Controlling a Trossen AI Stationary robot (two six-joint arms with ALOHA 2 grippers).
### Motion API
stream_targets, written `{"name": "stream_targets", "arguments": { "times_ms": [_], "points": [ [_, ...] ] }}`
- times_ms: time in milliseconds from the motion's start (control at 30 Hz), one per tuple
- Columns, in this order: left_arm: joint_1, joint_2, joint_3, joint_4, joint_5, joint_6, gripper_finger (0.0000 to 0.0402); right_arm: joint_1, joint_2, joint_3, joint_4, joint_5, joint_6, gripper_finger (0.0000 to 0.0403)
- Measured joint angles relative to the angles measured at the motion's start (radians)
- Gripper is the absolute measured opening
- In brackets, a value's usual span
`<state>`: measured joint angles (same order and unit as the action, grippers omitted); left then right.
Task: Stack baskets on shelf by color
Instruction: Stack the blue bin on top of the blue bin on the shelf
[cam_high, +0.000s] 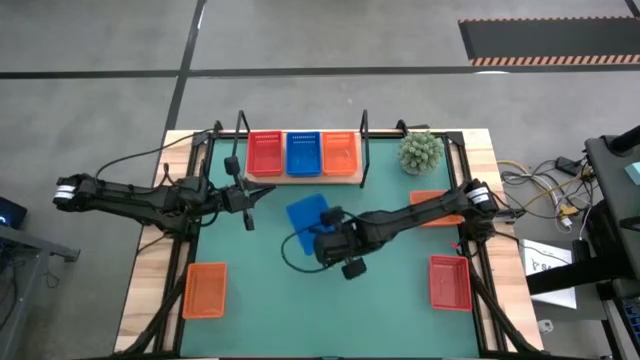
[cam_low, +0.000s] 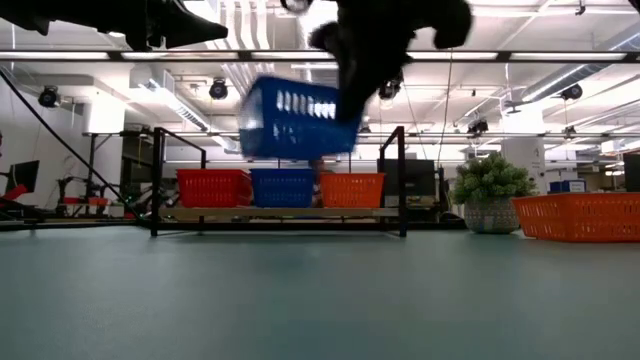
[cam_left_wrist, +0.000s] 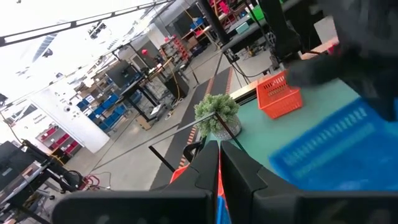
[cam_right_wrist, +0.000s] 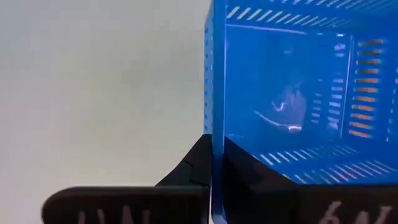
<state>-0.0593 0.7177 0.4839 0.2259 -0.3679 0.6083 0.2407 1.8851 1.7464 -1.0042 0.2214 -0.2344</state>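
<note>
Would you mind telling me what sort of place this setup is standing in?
Probably a robotics lab or workshop hall. The low view shows a high ceiling with exposed pipes and strip lights, the left wrist view shows racks of storage bins behind the table, and the floor around it is bare concrete.

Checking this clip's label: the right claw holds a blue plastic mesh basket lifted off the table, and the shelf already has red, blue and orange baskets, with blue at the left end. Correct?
Not quite. In the high view, the red basket is at the left end of the light-wood shelf; the shelf's blue basket sits in the middle, the orange basket at the right. The right claw does hold a blue plastic mesh basket lifted off the table.
</note>
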Motion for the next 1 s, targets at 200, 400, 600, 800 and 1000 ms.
{"name": "stream_targets", "arguments": {
  "times_ms": [200,400,600,800,1000],
  "points": [
    [0.000,0.000,0.000,0.002,0.000,0.000,0.0000,-0.050,0.000,0.104,0.000,0.179,-0.064,0.0008],
    [0.000,0.000,0.000,0.023,0.000,0.000,0.0000,-0.198,0.000,0.185,-0.007,0.148,-0.056,0.0008],
    [0.000,-0.001,0.000,0.062,0.000,0.002,0.0000,-0.367,0.015,0.217,0.073,-0.008,-0.112,0.0008],
    [-0.001,-0.005,0.001,0.085,0.000,0.033,0.0000,-0.475,0.085,0.226,0.114,-0.068,-0.134,0.0008],
    [0.000,-0.008,0.001,0.088,0.000,0.057,0.0000,-0.512,0.133,0.230,0.115,-0.072,-0.178,0.0008]
  ]
}}
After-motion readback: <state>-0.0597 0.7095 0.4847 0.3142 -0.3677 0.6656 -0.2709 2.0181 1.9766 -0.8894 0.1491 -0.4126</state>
